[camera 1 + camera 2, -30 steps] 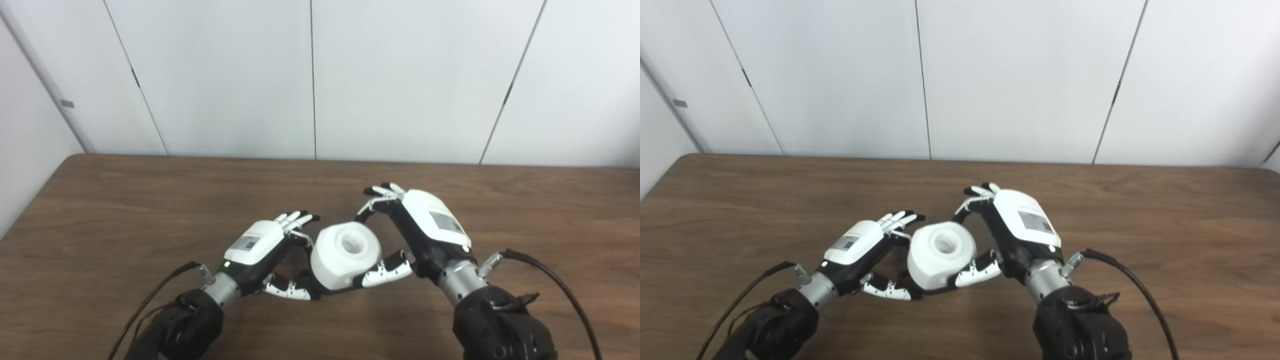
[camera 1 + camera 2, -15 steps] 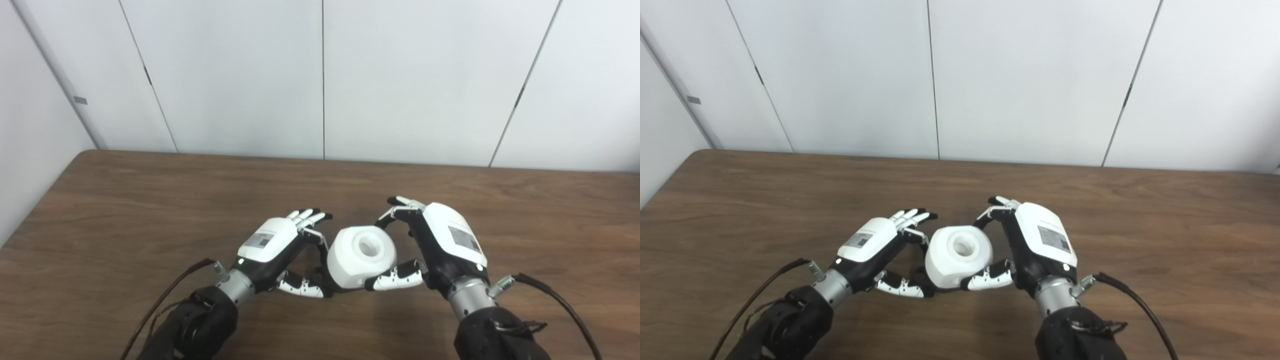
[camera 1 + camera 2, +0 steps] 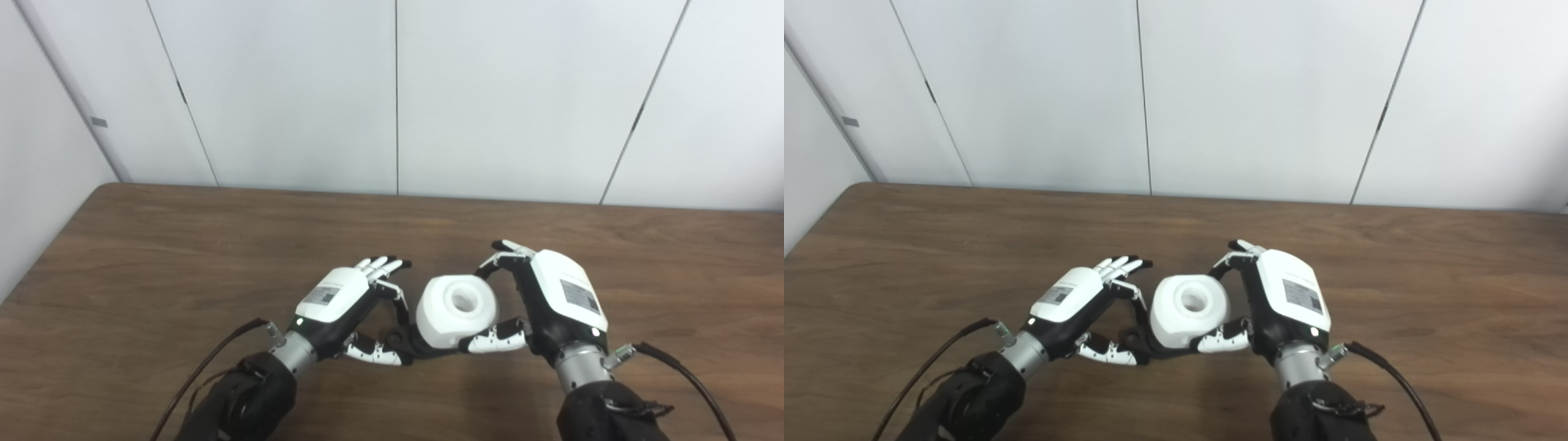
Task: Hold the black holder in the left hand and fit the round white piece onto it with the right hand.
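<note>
The round white piece (image 3: 456, 309), with a hole in its top face, sits low over the wooden table between my two hands. My right hand (image 3: 560, 294) is shut on it, thumb under the front and fingers curled over the far side. Beneath its left edge shows the black holder (image 3: 409, 338), mostly hidden by the white piece. My left hand (image 3: 340, 300) pinches the holder between its thumb and one bent finger, the other fingers stretched out. The white piece rests on or just above the holder; I cannot see the seating.
The brown table (image 3: 184, 245) runs to a white panelled wall (image 3: 392, 92) at the back, and its left edge is in view. Black cables trail from both wrists, one at the left (image 3: 208, 367) and one at the right (image 3: 686, 373).
The camera shifted after the oldest frames. Since then my right hand has carried the white piece slightly to the right, and more of the black holder shows beside my left thumb.
</note>
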`<state>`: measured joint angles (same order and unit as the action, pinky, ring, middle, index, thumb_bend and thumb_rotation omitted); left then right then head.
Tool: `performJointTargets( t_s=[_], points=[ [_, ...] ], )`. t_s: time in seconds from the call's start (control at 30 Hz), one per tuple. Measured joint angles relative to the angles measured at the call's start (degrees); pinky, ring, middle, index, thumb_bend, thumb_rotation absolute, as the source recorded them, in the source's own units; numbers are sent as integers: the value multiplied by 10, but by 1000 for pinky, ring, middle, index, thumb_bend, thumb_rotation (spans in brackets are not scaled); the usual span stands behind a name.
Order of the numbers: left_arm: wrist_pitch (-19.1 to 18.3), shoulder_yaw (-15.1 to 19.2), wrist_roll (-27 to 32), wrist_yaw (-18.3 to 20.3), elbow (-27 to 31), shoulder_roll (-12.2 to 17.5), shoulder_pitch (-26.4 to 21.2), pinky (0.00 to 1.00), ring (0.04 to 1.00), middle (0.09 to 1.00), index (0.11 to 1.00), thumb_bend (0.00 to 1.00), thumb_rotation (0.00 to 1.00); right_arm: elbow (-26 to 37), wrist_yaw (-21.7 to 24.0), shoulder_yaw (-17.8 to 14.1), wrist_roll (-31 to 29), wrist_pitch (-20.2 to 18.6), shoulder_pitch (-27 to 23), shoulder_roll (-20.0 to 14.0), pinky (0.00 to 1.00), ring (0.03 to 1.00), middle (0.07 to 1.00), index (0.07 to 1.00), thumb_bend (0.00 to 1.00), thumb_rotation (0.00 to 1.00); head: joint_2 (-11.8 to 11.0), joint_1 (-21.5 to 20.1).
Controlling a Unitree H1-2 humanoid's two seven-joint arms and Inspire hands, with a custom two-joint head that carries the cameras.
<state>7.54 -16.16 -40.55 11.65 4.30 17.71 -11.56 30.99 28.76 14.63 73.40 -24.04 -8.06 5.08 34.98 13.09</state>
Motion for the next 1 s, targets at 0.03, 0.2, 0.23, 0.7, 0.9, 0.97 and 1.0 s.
performJointTargets(
  t_s=[0.03, 0.2, 0.23, 0.7, 0.9, 0.97, 1.0],
  points=[
    [0, 0, -1, 0, -1, -1, 0, 1000, 990, 951, 481, 515, 43, -3, -2, -1, 1, 0, 1, 0, 619, 861, 861, 480, 510, 148, -2, 1],
    [0, -1, -10, -2, -5, -5, 0, 1000, 989, 949, 481, 515, 43, -8, -5, -1, 4, 0, 2, 0, 621, 866, 868, 480, 510, 148, -5, 7],
    [0, -1, -11, -2, -6, -7, 0, 1000, 989, 948, 481, 515, 43, -8, -5, -1, 4, 0, 2, 1, 624, 868, 870, 480, 510, 148, -5, 7],
    [0, -1, -19, -5, -13, -13, 0, 1000, 987, 947, 482, 515, 44, -13, -11, 2, 0, 1, 2, 6, 642, 873, 875, 480, 510, 148, -11, 11],
    [0, -1, -19, -13, -20, -14, 0, 1000, 982, 942, 482, 516, 44, -15, -11, 8, 0, 2, -2, 4, 643, 875, 875, 480, 510, 148, -12, 11],
    [0, -2, -20, -18, -21, -14, 0, 1000, 980, 942, 481, 516, 44, -15, -11, 8, 0, 2, -3, 4, 645, 879, 879, 480, 510, 147, -12, 13],
    [0, -3, -20, -19, -21, -14, 0, 1000, 981, 944, 481, 516, 44, -15, -11, 9, 0, 2, -3, 4, 646, 881, 881, 480, 509, 148, -12, 14]
  ],
)
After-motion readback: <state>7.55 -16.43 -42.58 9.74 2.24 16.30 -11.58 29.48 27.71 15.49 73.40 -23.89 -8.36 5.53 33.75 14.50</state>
